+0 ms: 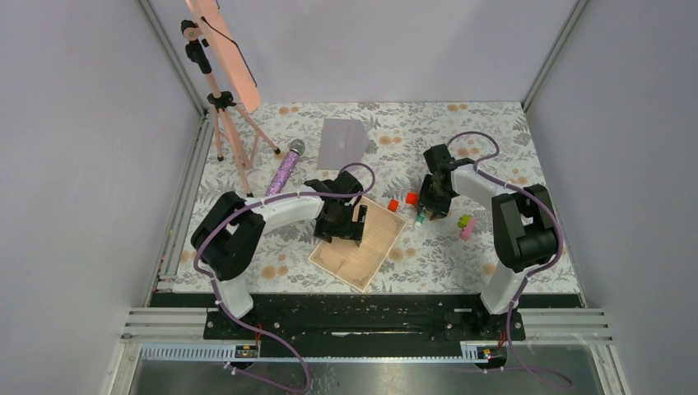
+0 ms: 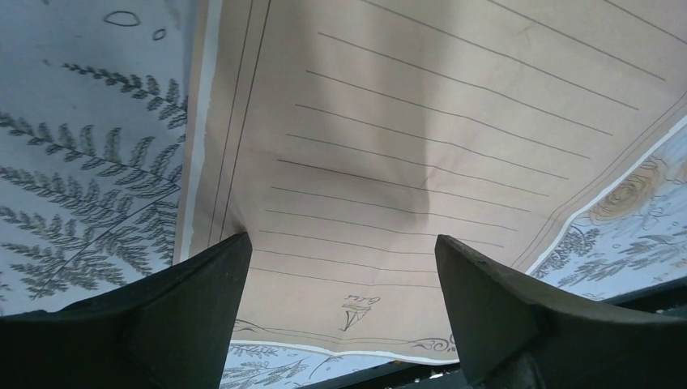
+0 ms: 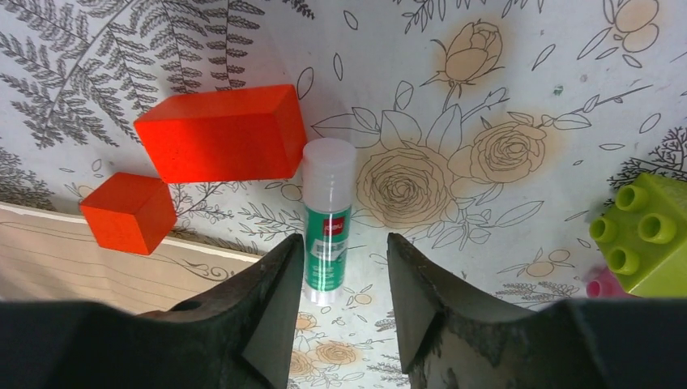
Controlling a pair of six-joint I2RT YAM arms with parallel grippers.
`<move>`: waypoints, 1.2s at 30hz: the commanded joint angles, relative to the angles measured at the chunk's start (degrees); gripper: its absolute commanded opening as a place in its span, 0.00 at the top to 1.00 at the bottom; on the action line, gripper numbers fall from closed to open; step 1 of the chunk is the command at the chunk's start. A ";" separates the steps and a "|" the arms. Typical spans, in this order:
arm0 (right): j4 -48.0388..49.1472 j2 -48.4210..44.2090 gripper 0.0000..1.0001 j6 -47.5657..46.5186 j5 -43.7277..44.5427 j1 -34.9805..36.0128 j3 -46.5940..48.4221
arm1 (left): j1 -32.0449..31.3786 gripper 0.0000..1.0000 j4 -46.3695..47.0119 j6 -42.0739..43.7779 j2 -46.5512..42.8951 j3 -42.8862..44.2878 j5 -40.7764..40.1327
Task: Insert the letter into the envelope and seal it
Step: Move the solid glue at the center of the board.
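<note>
The letter is a tan lined sheet lying flat on the floral mat at centre front; it fills the left wrist view. My left gripper hovers over its upper left part, open and empty. The grey-lilac envelope lies flat at the back centre, apart from both grippers. My right gripper is closing just above a green-and-white glue stick that lies on the mat between the jaws' line; the fingers do not touch it.
Two red blocks lie left of the glue stick, by the letter's corner. A green and pink toy brick lies to the right. A purple glitter microphone and a pink tripod stand at the back left.
</note>
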 commanded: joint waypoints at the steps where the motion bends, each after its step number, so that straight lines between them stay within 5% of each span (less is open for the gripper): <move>1: -1.90 1.10 0.52 -1.60 0.52 -0.25 1.66 | 0.50 0.13 -2.21 2.06 -0.62 2.37 -4.70; 9: -2.79 0.74 0.82 -1.29 0.15 -0.16 1.38 | 0.43 0.12 -2.48 2.57 -1.45 3.19 -5.37; 27: -8.97 -4.93 0.80 -4.83 12.40 -1.95 -1.89 | 0.46 0.11 -2.44 3.32 -1.90 3.74 -4.43; 36: -9.21 -3.53 0.68 -6.10 14.46 -5.35 -2.56 | 0.50 0.10 -2.77 3.61 -1.83 4.34 -4.48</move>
